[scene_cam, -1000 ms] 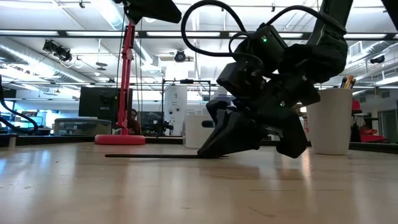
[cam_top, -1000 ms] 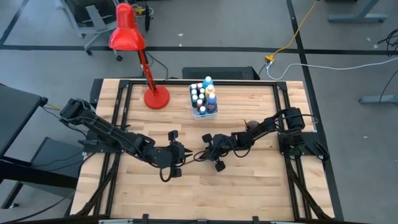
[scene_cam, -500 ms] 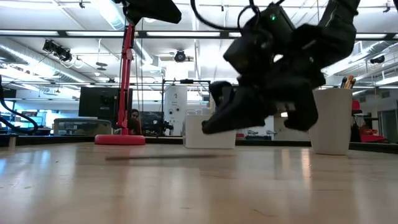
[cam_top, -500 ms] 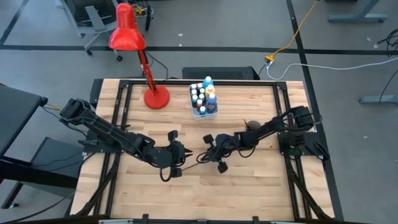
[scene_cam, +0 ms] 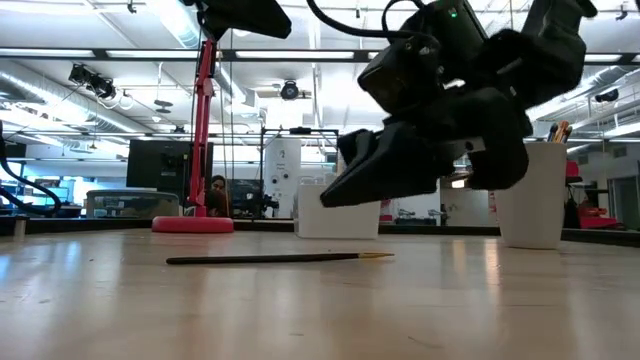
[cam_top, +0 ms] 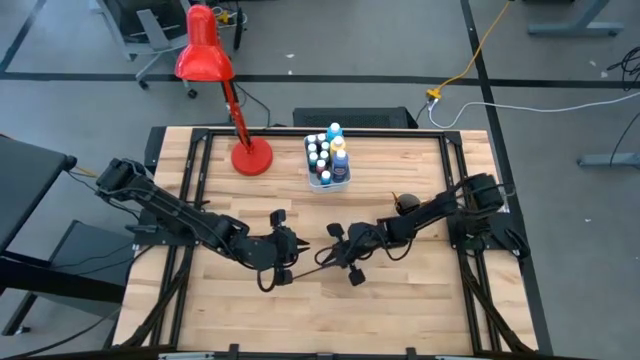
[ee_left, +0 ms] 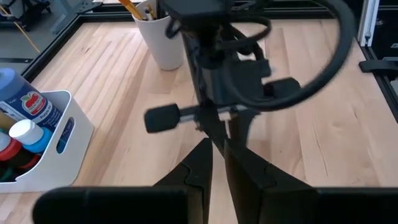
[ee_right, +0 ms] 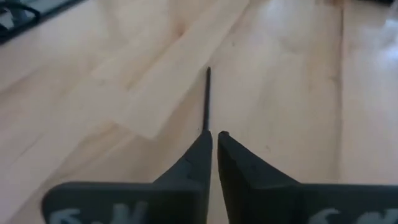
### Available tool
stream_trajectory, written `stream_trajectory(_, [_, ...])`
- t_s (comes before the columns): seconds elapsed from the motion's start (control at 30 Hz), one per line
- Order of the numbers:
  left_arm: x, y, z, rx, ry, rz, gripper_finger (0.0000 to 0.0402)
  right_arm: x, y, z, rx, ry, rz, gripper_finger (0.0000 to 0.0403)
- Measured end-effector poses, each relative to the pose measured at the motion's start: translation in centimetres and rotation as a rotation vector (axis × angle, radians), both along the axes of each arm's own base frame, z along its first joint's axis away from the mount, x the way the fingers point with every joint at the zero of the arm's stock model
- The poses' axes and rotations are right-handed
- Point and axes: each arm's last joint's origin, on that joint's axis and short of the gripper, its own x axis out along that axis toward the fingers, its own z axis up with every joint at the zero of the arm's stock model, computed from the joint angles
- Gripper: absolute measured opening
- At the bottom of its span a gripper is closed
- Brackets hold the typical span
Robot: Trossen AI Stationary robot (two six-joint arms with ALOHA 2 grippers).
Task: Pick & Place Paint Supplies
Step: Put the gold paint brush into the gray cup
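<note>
A thin dark paintbrush [scene_cam: 280,258] with a golden ferrule lies flat on the wooden table [cam_top: 400,300], also seen as a fine line [cam_top: 325,259] in the high view. My right gripper [scene_cam: 328,198] hovers shut just above the brush's ferrule end, touching nothing. In the right wrist view the paintbrush [ee_right: 207,99] runs straight away from the fingertips of my right gripper [ee_right: 214,134]. My left gripper [ee_left: 216,146] hangs slightly open over the table, facing the right one from the left, as my left gripper [cam_top: 297,247] shows in the high view. The paint bottles [cam_top: 326,152] stand in a white tub.
The white tub [cam_top: 327,180] sits at the far middle, the red lamp's base [cam_top: 250,158] to its left. A white cup [scene_cam: 530,195] holding brushes stands at the right, near my right arm. Bare wood stretches along the near edge.
My right gripper has risen off the table from the brush's ferrule end and drifted a little toward the near edge, rolling slightly. The paintbrush has stayed lying flat on the table, its ferrule end now uncovered.
</note>
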Motion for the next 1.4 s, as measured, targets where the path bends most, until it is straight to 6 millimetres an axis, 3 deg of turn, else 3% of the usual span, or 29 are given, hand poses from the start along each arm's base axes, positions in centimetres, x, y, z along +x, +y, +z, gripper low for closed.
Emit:
stream_trajectory(0.23, [0.0,0.0,0.0,-0.002,0.003,0.002,0.0052,1.0,1.5,-2.5,0.075,-0.127,0.008,0.0077])
stream_trajectory(0.6, [0.0,0.0,-0.1,-0.001,0.006,0.001,0.0052,0.9,1.1,-7.7,0.117,-0.105,-0.059,0.0125])
stream_trajectory(0.77, [0.0,0.0,-0.1,0.000,0.005,0.002,0.0052,1.1,1.0,-8.4,0.122,-0.135,-0.073,0.0107])
stream_trajectory(0.93, [0.0,0.0,-0.1,0.015,0.010,-0.011,0.0052,1.1,0.9,-8.4,0.124,-0.130,-0.072,0.0034])
stream_trajectory(1.0, [0.0,0.0,-0.1,0.015,0.010,-0.011,0.0052,1.1,0.9,-8.4,0.129,-0.129,-0.052,0.0012])
stream_trajectory(1.17, [0.0,0.0,-0.1,0.017,0.011,-0.012,0.0052,1.1,1.1,-7.3,0.101,-0.127,-0.016,0.0016])
stream_trajectory(1.3, [0.0,0.0,-0.1,0.035,0.014,-0.023,0.0052,0.6,1.3,-4.3,-0.051,-0.071,0.020,0.0005])
stream_trajectory(1.4, [0.0,0.0,-0.1,0.037,0.013,-0.024,0.0052,-0.3,1.2,-0.6,-0.224,-0.029,-0.013,0.0005])
